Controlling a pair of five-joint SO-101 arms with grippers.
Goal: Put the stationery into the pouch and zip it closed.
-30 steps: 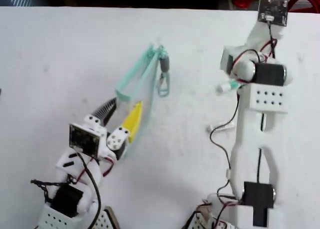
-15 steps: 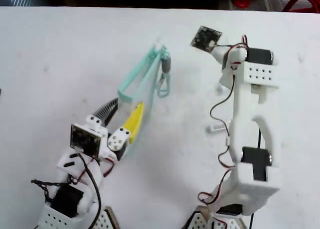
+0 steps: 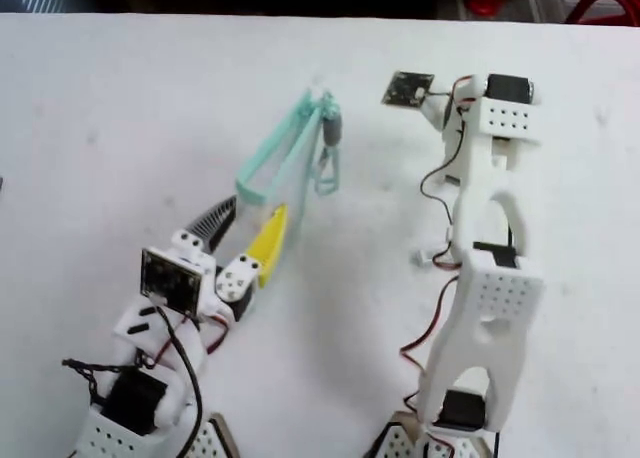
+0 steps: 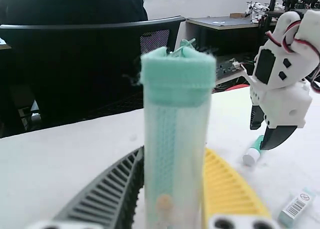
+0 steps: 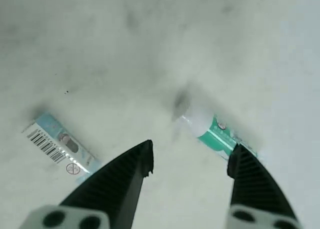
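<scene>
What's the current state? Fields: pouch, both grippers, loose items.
pouch: teal mesh, held between the left gripper's fingers
left gripper: shut on pouch
right gripper: open, pointing down at the table
tube: white and green, lying on table by one right finger
eraser: on table, apart from tube

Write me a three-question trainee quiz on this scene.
1. True or false: the left claw is shut on the pouch.
2. The right claw is: A) open above the table; B) shut on a pen; C) shut on the pouch.
3. In the right wrist view, how many stationery pieces lie loose on the table?
Key: 1 true. 2 A. 3 two: the green-and-white tube and the barcoded piece.
</scene>
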